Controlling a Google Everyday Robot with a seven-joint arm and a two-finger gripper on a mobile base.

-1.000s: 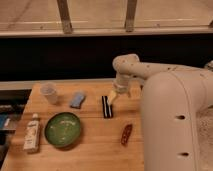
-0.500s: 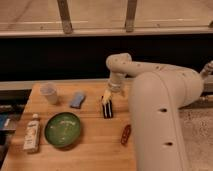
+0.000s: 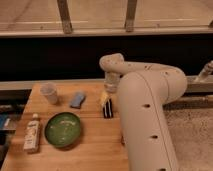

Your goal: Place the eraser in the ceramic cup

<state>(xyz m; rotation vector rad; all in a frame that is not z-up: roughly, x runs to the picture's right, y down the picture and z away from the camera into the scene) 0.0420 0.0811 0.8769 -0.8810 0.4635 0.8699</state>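
Note:
The eraser, a narrow black block with pale stripes, lies on the wooden table right of centre. My gripper hangs a little above the eraser's far end. The ceramic cup, small and whitish, stands upright at the table's back left, well to the left of the gripper. My big pale arm fills the right side of the view and hides the table's right part.
A blue-grey soft pad lies between the cup and the eraser. A round green bowl sits front left, with a white bottle lying beside it near the left edge. A dark wall and rail run behind the table.
My arm has swung nearer and more to the left, and the gripper has come down a little above the eraser's far end. The arm now covers the small reddish-brown thing. The eraser has not moved.

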